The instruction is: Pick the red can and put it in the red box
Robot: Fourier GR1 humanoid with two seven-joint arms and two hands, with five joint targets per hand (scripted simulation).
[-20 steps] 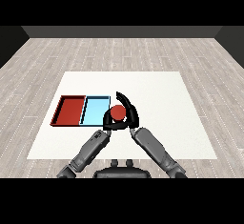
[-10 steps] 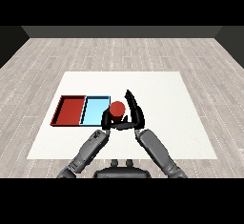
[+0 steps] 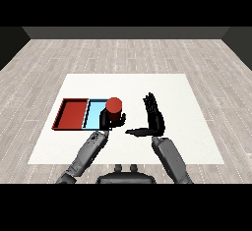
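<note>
Your left hand [image 3: 111, 119] is curled round the red can [image 3: 114, 106], at the blue tray's [image 3: 93, 113] right edge; the right hand [image 3: 153, 117] is open. Carry it leftward, upright, over the red tray [image 3: 74, 113] before lowering.

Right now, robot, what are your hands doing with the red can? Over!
Left hand curled round red can, by the light blue tray. Right hand open, apart from it. Red tray holds nothing; blue tray lies between.
</note>
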